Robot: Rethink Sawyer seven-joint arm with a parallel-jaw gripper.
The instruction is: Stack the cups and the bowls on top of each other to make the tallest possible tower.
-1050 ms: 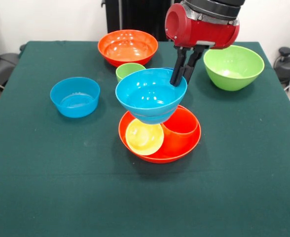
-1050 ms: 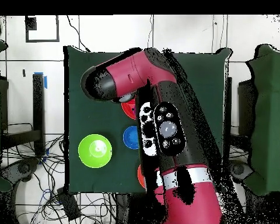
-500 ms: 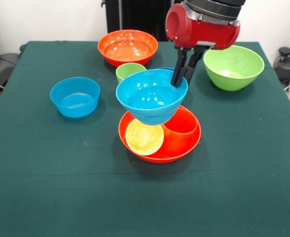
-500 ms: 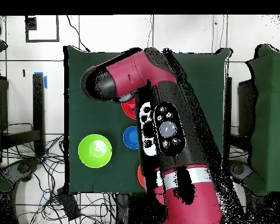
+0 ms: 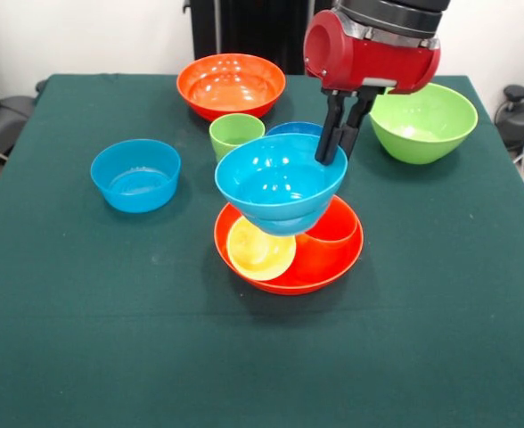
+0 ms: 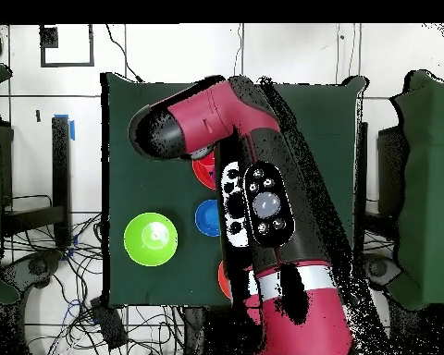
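Observation:
My gripper [image 5: 331, 159] is shut on the far right rim of a light blue bowl [image 5: 275, 183] and holds it tilted in the air. Just below sits a large orange bowl [image 5: 320, 266] with a yellow cup [image 5: 260, 250] and an orange cup [image 5: 335, 234] inside. A green cup [image 5: 233, 134] and the rim of a small dark blue bowl [image 5: 293, 128] stand behind the held bowl. In the overhead view the arm hides the gripper; the dark blue bowl [image 6: 207, 218] shows beside it.
A second light blue bowl [image 5: 135, 175] rests at the left. Another orange bowl [image 5: 231, 85] sits at the far middle, and a lime green bowl [image 5: 422, 120] [image 6: 151, 238] at the far right. Dark green cloth covers the table [image 5: 93, 339].
The gripper and the held light blue bowl have shifted slightly right and down in the front view, uncovering more of the green cup and the dark blue bowl's rim.

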